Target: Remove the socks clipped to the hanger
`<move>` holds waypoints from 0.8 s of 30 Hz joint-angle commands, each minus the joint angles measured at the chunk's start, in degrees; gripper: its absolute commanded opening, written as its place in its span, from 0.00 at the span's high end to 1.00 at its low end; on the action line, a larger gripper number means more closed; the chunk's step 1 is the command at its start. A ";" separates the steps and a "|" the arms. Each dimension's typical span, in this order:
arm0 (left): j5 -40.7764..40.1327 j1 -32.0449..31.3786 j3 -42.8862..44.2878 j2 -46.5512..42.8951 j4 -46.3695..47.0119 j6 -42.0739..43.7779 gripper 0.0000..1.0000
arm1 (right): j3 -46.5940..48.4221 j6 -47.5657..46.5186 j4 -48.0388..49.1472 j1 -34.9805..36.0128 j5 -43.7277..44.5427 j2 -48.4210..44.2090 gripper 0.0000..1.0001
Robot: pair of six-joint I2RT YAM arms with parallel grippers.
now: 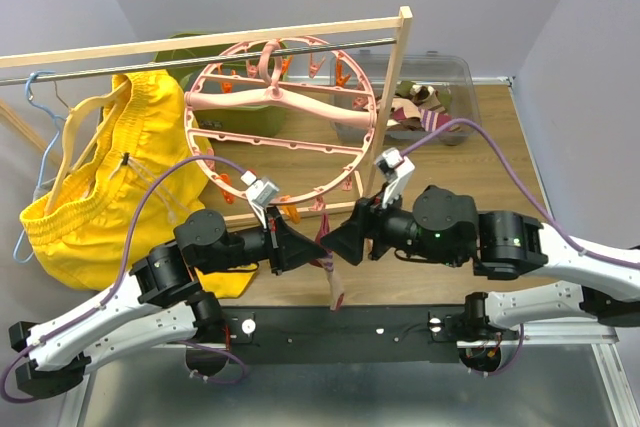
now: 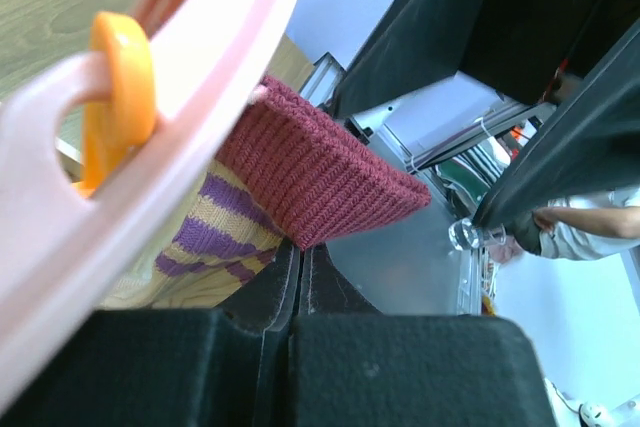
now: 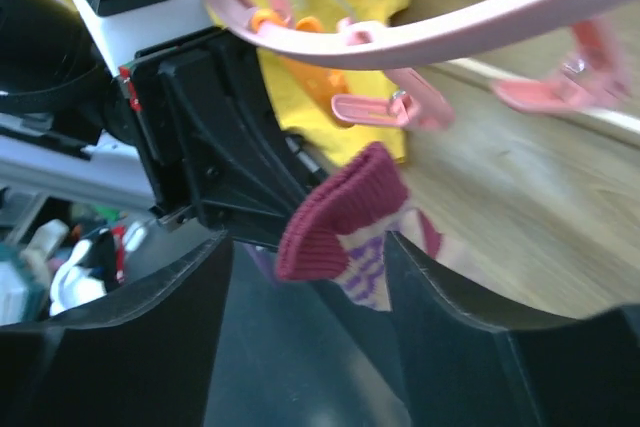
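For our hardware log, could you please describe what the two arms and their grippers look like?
The left arm and right arm have white links, black joint housings and black wedge-shaped fingers; a purple cable loops to each white wrist camera.

Top view: bright, even light from above. Soft shadows lie on the table (image 1: 480, 162) toward 6 o'clock. Focus is sharp throughout.

Left wrist: hanger (image 2: 200, 67) at 10 o'clock is blurred; the sock (image 2: 320, 172) cuff is sharp.

Right wrist: soft overall. Clips (image 3: 585, 82) at 2 o'clock are smeared, and 6 o'clock is underexposed.
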 commanded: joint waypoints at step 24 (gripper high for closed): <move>-1.77 -0.16 0.20 -8.92 -0.60 0.92 0.50 | -10.13 14.89 -10.65 -0.48 15.49 1.99 0.99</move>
